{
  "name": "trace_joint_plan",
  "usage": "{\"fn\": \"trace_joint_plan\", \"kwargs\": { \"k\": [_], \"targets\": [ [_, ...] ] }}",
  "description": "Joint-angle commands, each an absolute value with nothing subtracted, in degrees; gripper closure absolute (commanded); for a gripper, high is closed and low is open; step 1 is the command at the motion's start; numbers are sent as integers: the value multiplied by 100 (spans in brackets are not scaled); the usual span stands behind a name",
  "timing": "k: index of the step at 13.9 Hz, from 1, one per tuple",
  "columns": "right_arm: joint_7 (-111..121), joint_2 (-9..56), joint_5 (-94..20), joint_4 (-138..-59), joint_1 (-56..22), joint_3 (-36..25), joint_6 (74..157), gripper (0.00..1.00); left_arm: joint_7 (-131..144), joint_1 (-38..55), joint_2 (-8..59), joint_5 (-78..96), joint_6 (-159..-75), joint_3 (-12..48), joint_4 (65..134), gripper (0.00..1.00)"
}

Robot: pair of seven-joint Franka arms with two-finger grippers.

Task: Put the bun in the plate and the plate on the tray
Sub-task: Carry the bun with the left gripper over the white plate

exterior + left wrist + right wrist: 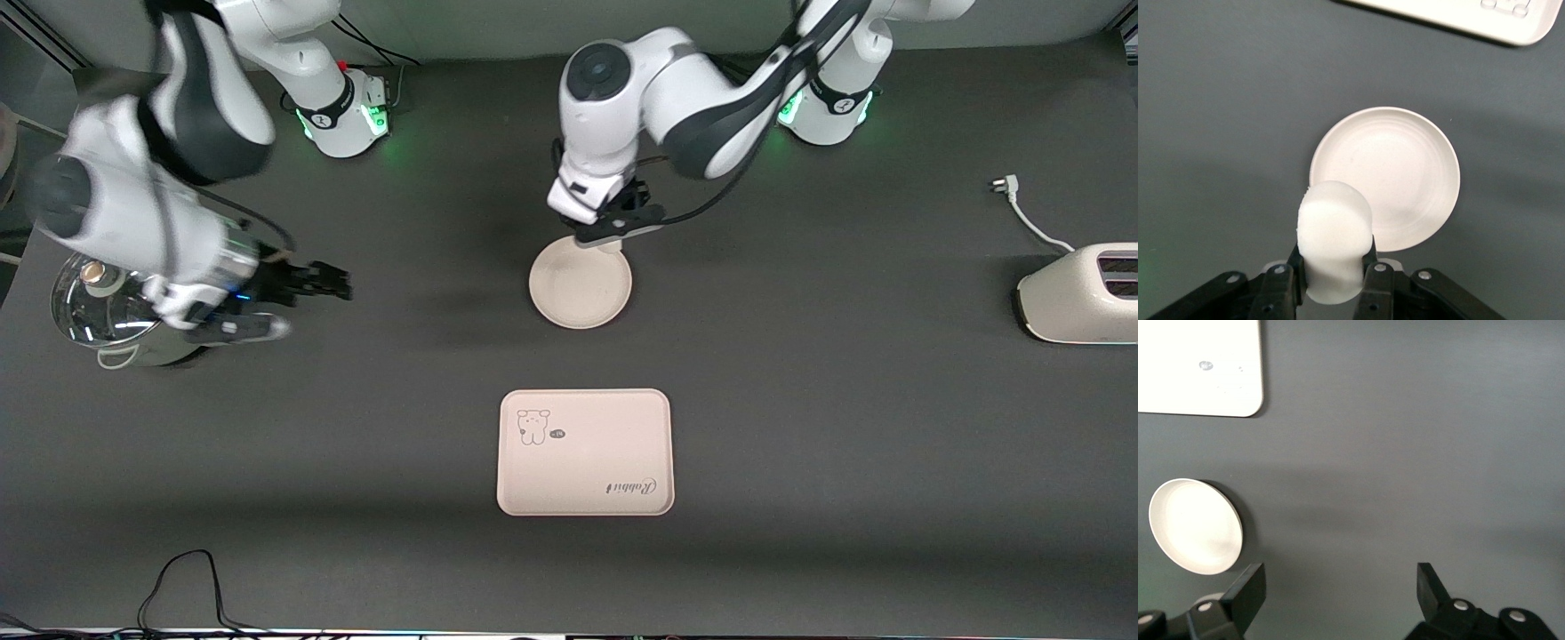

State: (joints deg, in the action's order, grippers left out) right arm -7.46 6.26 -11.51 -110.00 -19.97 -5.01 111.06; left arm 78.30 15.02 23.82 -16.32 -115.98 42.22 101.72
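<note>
Left end effector is clamped on the bun over the plate's 12 o'clock rim, lined up to drop it in, tray nearer the camera, while the right end effector moves released over bare table.

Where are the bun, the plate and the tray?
bun (1335, 233): left wrist view, its rounded top, held in the left gripper.
plate (580, 289): front view, its bare middle.
tray (587, 458): front view, its plain middle.

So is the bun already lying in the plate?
No, the bun is clamped in the left gripper, above the plate rim.
</note>
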Motion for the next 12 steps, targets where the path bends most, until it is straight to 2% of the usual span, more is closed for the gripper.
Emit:
{"fn": "trace_joint_plan", "kwargs": {
  "k": [1,7,9,10,12],
  "targets": [
    [-923,1071,-1213,-10819,-2424,-554,11547,0,8401,1836,3223,-2160,-11890,4140,9861,64],
    [-1222,1380,-1204,-10626,-2698,-554,11646,0,8895,2021,3999,-2909,-12497,4017,9879,64],
    [-1222,1537,-1204,-10477,-2663,-580,11637,0,8903,2126,4017,-2918,-12516,3859,9870,51],
    [-1222,1582,-1204,-10433,-2663,-589,11637,0,8903,2136,4025,-2918,-12516,3850,9870,41],
    [-1230,1696,-1204,-10362,-2672,-589,11646,0,8973,2136,4017,-2909,-12507,3850,9870,0]
  ]
}}
